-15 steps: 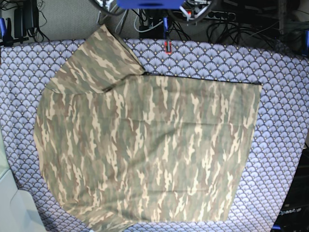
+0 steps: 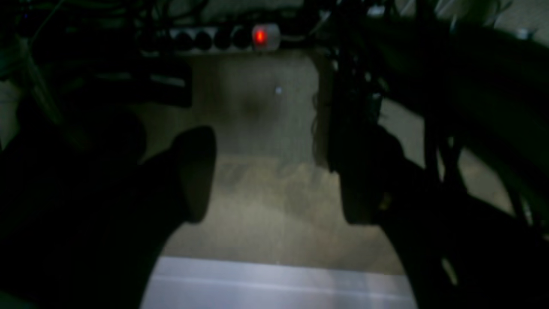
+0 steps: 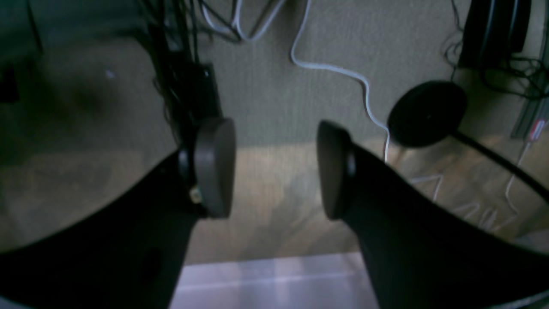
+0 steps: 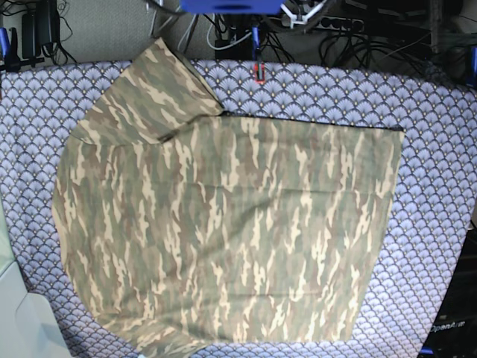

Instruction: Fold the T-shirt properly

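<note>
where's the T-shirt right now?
In the base view the T-shirt lies spread flat across the middle of the patterned tablecloth, one sleeve pointing to the upper left. Neither gripper touches it.

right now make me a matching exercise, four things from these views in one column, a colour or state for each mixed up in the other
1. T-shirt
2. tablecloth
3. power strip light
4. right gripper

a. red, glowing
b. camouflage, spread flat
c. open, holding nothing
d. purple-grey scale pattern

Pairs: 1-b, 2-d, 3-a, 4-c
</note>
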